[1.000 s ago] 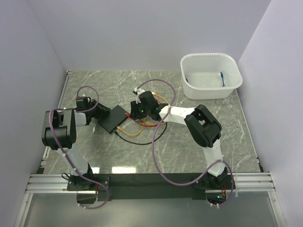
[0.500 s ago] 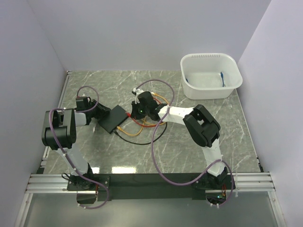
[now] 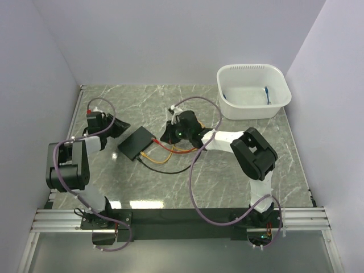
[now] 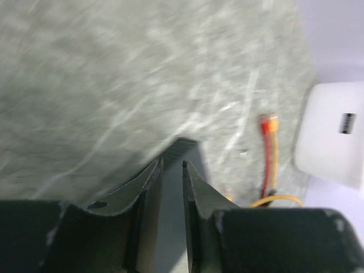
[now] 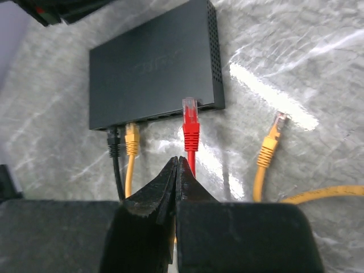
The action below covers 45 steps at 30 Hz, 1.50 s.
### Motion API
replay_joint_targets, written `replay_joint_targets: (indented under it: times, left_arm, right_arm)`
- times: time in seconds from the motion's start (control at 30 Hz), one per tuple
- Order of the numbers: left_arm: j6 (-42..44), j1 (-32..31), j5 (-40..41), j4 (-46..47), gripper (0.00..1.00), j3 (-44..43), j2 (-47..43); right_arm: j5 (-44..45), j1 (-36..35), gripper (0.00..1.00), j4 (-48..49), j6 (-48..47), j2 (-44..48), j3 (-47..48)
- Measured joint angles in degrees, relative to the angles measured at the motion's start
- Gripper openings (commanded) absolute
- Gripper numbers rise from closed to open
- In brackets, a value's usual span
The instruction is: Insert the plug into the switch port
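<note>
The black switch box lies flat on the marble table; its front row of ports faces my right gripper. The red plug lies with its clear tip at the box's front face; how deep it sits is unclear. A black plug and a yellow plug sit in ports to its left. My right gripper is shut and empty, just behind the red plug. My left gripper hovers off the box's far-left corner, its jaws nearly together with nothing between them.
A loose yellow plug lies on the table right of the red one. Yellow, red and black cables loop in front of the box. A white tub with a blue cable inside stands at the back right.
My left gripper has risen by the switch box's far-left corner. My right gripper has backed away to the right, leaving the red plug at the box's front.
</note>
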<state>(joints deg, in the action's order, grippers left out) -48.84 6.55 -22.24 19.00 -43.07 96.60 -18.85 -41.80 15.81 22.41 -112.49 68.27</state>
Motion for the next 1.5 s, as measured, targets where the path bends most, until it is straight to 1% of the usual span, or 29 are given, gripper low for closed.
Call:
replay_joint_targets:
  times: [0.13, 0.17, 0.2, 0.23, 0.27, 0.3, 0.37, 0.53, 0.7, 0.83, 1.0, 1.17, 1.5]
  left_arm:
    - [-0.1, 0.0, -0.5, 2.7, 0.28, 1.0, -5.1]
    - [-0.1, 0.0, -0.8, 3.7, 0.28, 1.7, -6.3]
    - [-0.1, 0.0, -1.0, 4.6, 0.28, 2.4, -7.4]
    - [-0.1, 0.0, -1.2, 5.1, 0.28, 3.0, -8.2]
    - [-0.1, 0.0, -1.5, 5.6, 0.28, 3.7, -9.0]
    - [0.0, 0.0, -1.7, 6.1, 0.29, 4.3, -9.7]
    - [-0.1, 0.0, -2.0, 7.0, 0.29, 5.1, -10.7]
    - [0.1, 0.0, -2.1, 7.7, 0.29, 6.2, -12.2]
    - [0.1, 0.0, -2.1, 7.7, 0.28, 6.2, -12.8]
    - [0.2, 0.0, -2.1, 7.5, 0.28, 6.2, -12.8]
    - [0.2, 0.0, -2.1, 7.5, 0.29, 6.2, -13.4]
    - [0.5, 0.0, -2.1, 7.5, 0.28, 6.3, -13.5]
    - [1.2, 0.0, -2.1, 7.6, 0.28, 6.3, -13.5]
  right_arm:
    - [-5.2, 3.4, 0.0, 4.9, 3.2, 0.4, -3.1]
    - [-6.2, 3.9, 0.01, 5.4, 3.7, 0.4, -3.5]
    - [-6.8, 4.5, 0.21, 5.7, 4.0, 0.4, -3.7]
    - [-7.3, 5.0, 0.28, 5.7, 4.7, 0.4, -3.8]
    - [-7.7, 5.2, 0.32, 5.9, 4.9, 0.4, -3.8]
    - [-8.2, 5.2, 0.39, 6.0, 4.9, 0.4, -3.8]
    - [-8.7, 5.0, 0.42, 6.0, 4.8, 0.4, -3.5]
    - [-7.5, 2.6, 0.44, 2.5, 2.7, 0.4, -0.8]
    - [-3.4, -1.3, 0.44, -1.6, -1.0, -0.5, 3.6]
    - [0.0, -3.4, 0.45, -4.3, -3.4, -1.0, 4.6]
    - [4.1, -3.7, 0.47, -7.0, -4.7, -1.4, 4.6]
    - [7.0, -3.6, 0.48, -7.7, -5.6, -1.4, 4.7]
    - [8.3, -3.6, 0.47, -10.1, -5.8, -3.4, 7.7]
